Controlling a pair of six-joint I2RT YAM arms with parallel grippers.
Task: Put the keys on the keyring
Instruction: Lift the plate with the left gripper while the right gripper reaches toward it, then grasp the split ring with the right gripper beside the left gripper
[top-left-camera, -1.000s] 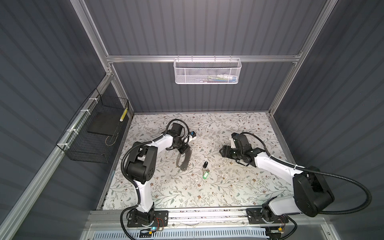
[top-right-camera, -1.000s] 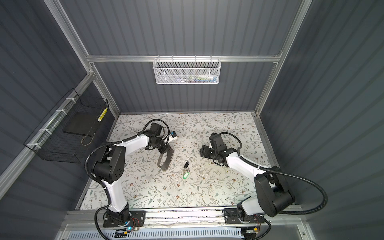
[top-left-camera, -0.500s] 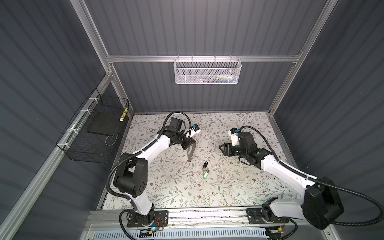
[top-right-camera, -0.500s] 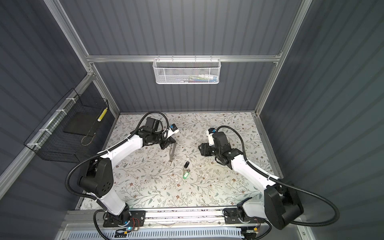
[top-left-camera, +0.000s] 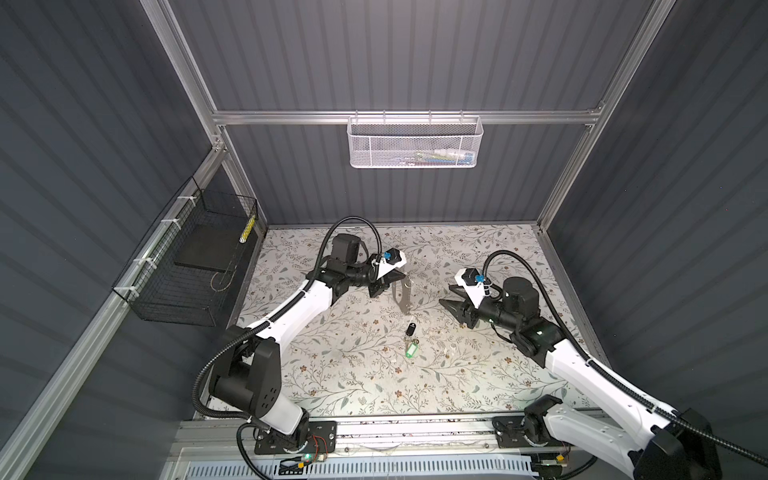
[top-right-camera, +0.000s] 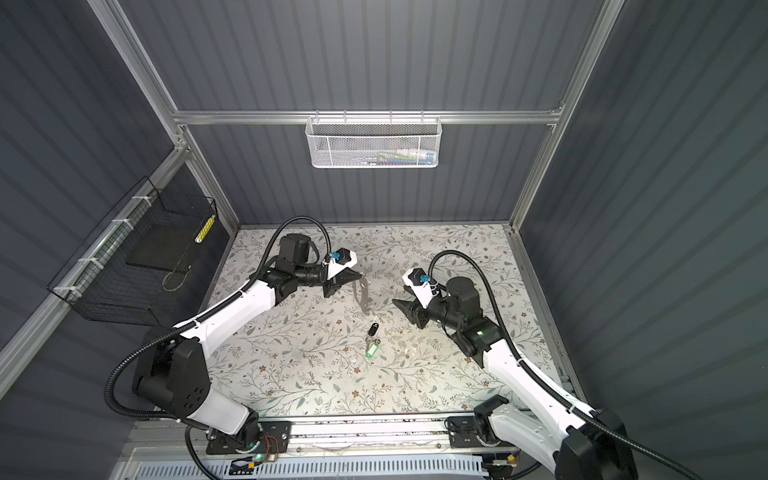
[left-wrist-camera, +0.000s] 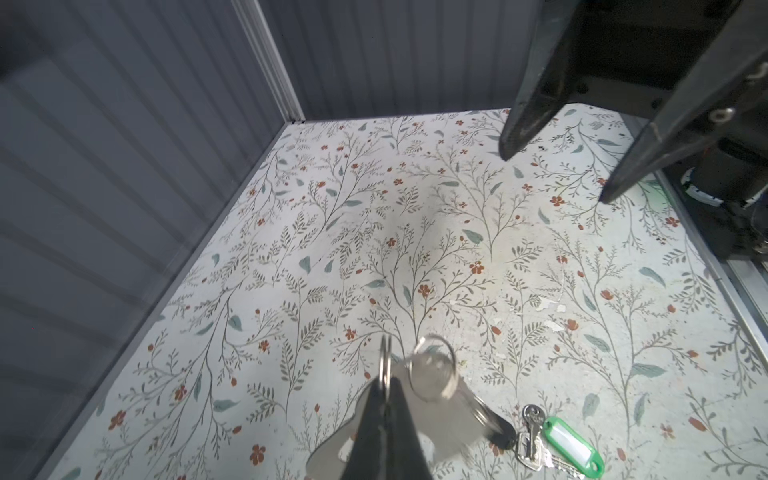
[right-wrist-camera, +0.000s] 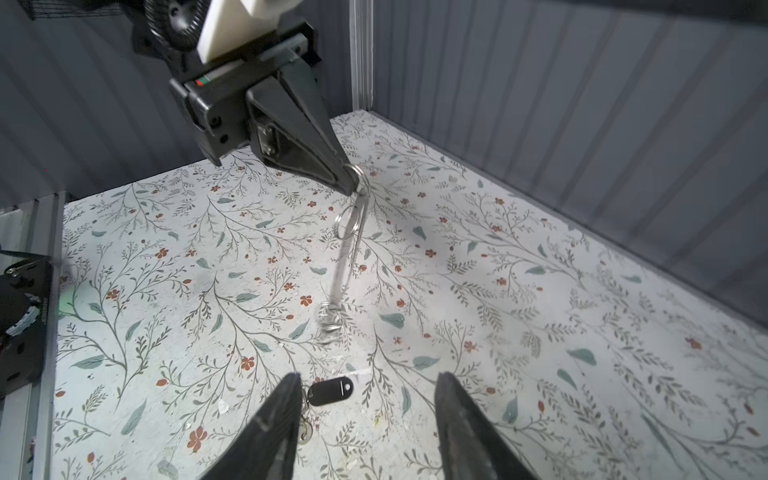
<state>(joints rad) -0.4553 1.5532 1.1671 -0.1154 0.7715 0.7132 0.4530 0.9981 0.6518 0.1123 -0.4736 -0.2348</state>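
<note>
The keyring (top-left-camera: 404, 297) (top-right-camera: 364, 298) is a flat grey plate with small metal rings, hanging above the table. My left gripper (top-left-camera: 394, 277) (top-right-camera: 358, 276) (left-wrist-camera: 385, 394) (right-wrist-camera: 350, 183) is shut on a ring at its top. In the right wrist view the keyring (right-wrist-camera: 345, 254) hangs edge-on and blurred. The keys lie on the table just in front of it: a black fob (top-left-camera: 411, 329) (top-right-camera: 372, 330) (right-wrist-camera: 331, 390) and a green tag (top-left-camera: 412, 351) (top-right-camera: 371, 351) (left-wrist-camera: 575, 446) with a silver key (left-wrist-camera: 530, 432). My right gripper (top-left-camera: 446, 294) (top-right-camera: 400, 294) (right-wrist-camera: 368, 381) (left-wrist-camera: 559, 174) is open and empty, to the right of the keyring, facing it.
A black wire basket (top-left-camera: 189, 266) hangs on the left wall and a white mesh basket (top-left-camera: 414, 143) on the back wall. The floral table (top-left-camera: 353, 374) ends at grey walls on three sides and a metal rail (top-left-camera: 415, 432) in front.
The left arm lifted the keyring off the table and carried it right, toward the middle, where it now hangs and swings. The right gripper's jaws have narrowed somewhat.
</note>
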